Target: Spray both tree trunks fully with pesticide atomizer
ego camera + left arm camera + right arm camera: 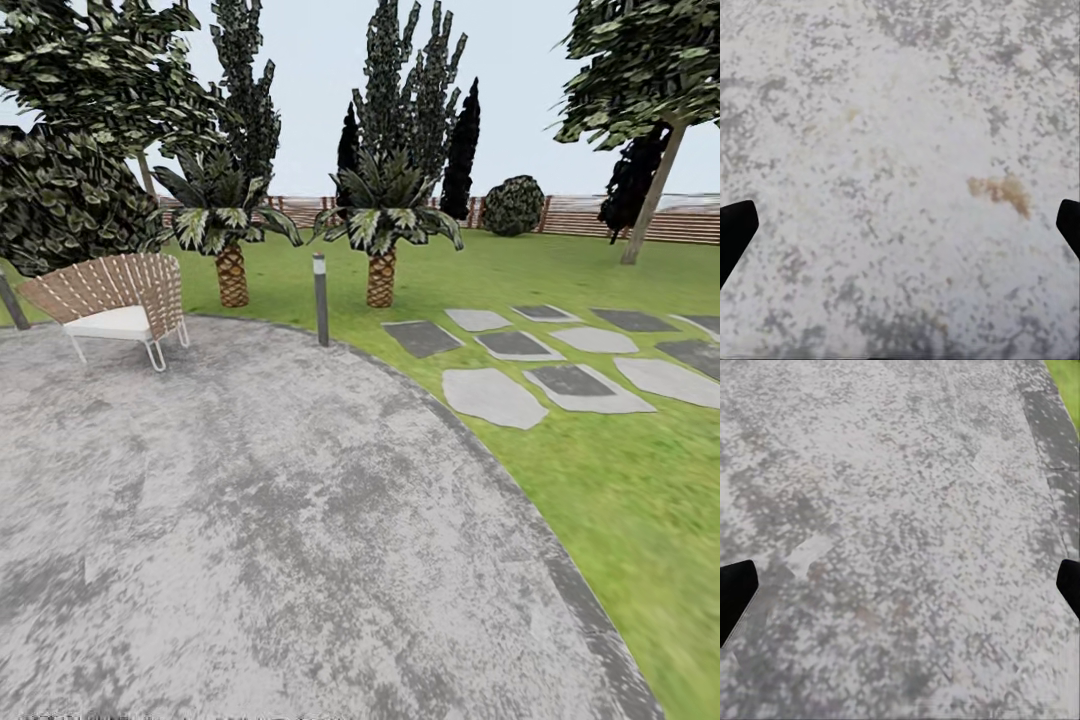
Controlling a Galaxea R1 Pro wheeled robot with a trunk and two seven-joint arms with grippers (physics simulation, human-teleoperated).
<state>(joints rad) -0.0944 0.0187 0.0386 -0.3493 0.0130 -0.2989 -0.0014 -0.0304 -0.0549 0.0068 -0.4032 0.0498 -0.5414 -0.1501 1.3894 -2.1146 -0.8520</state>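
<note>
Chair (115, 300), bollard (320, 298) before palms (380, 235)

I can read no text, label, brand, number or sign anywhere in my 3 camera views. A faint line of marks sits at the very bottom edge of my head view, too blurred to make out.

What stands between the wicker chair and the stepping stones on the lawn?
In the head view, a short grey post stands at the patio's edge between the wicker chair and the stepping stones, with a strip of grass past it.
</note>
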